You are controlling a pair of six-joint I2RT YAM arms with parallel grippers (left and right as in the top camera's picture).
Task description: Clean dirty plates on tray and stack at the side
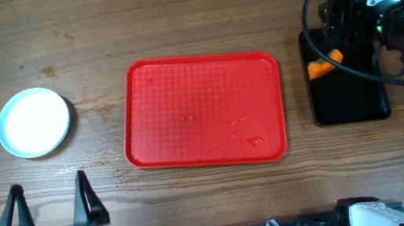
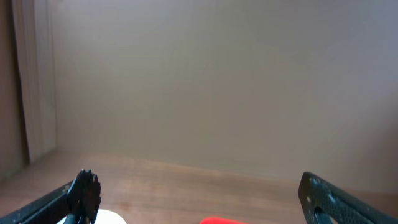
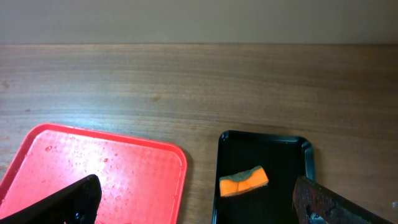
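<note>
One round shown, plates (image 1: 33, 122): a single pale disc is seen from overhead at the far left of the surface (image 1: 173, 22), well apart from the tray. How many are stacked cannot be told from above.
Left hand (image 1: 49, 194): it is held at the near edge with its fingers (image 1: 17, 204) spread wide apart and nothing gripped between them.
Plates against left hand: the disc lies just beyond the fingertips, roughly in line with the gap, not touched.
Left wrist view: only a white sliver of the plates (image 2: 107, 219) and a red sliver of the tray (image 2: 217, 220) are caught at the bottom edge; the rest is cut off.
Tray (image 1: 199, 90): it is laid flat at the middle of the surface, dotted with drops and small marks.
Black tray (image 1: 347, 100): it is set just right of the red one, apart from it, with an orange sponge (image 1: 321, 66) lying in its far half.
Right hand (image 3: 195, 183): the fingers are held wide apart, with nothing between them, above the black tray.
Hard to make out: in the overhead view the right hand is lost among dark housings and a cable (image 1: 336, 54) at the top right.
</note>
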